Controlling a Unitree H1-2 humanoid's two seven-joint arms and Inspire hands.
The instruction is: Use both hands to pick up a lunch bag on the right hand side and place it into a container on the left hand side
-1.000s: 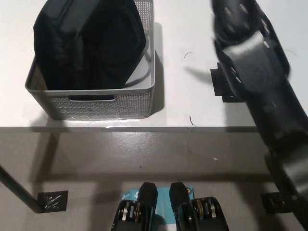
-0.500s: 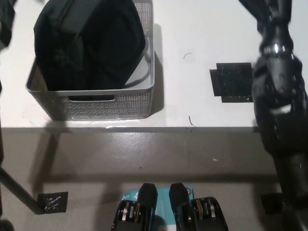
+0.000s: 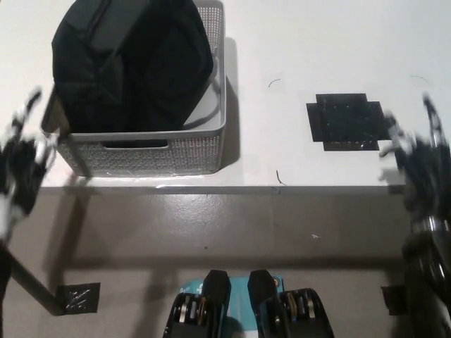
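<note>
Beside the bin: both hands withdrawn, bag stowed inside.
Right hand has dropped from above the table to its near edge, well right of the bin; left hand now shows at the bin's left; fingers of both spread, holding nothing. Placement looks complete.

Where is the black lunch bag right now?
In the head view, the black lunch bag sits inside the grey woven plastic container at the upper left of the white table, filling most of it and rising above its rim.
</note>
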